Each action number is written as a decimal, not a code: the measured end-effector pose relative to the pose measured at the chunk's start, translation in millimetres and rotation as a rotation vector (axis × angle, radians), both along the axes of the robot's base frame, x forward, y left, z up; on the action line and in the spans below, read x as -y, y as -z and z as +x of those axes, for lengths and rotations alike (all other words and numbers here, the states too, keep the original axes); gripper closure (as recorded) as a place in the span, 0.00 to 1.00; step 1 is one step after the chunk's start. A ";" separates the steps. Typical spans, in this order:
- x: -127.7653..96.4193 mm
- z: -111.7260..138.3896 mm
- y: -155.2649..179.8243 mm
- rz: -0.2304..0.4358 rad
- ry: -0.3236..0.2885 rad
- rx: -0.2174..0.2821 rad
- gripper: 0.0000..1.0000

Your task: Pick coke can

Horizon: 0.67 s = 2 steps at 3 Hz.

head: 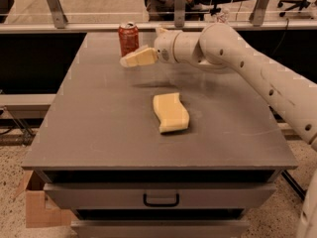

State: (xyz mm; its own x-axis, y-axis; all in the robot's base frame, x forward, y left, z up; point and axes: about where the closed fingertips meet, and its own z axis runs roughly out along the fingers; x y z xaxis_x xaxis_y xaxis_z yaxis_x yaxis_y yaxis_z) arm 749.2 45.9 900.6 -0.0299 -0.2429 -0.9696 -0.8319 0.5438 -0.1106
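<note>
The coke can (pixel 129 38), red with white lettering and a silver top, stands upright near the far left edge of the grey table (pixel 99 128). My gripper (pixel 142 47) hovers just to the right of the can and slightly in front of it, open and empty. One cream finger (pixel 139 58) points left toward the can's base, close to it without touching. The white arm (pixel 247 63) reaches in from the right.
A yellow sponge (pixel 171 112) lies in the middle of the table, in front of the gripper. A drawer with a dark handle (pixel 161 200) is below the table's front edge. A cardboard box (pixel 37 207) sits on the floor at the lower left. A railing runs behind the table.
</note>
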 end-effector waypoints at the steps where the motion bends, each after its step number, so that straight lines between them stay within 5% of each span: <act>1: -7.6 24.9 2.1 0.017 0.048 0.027 0.00; 2: -20.3 46.5 5.9 0.052 0.081 0.019 0.00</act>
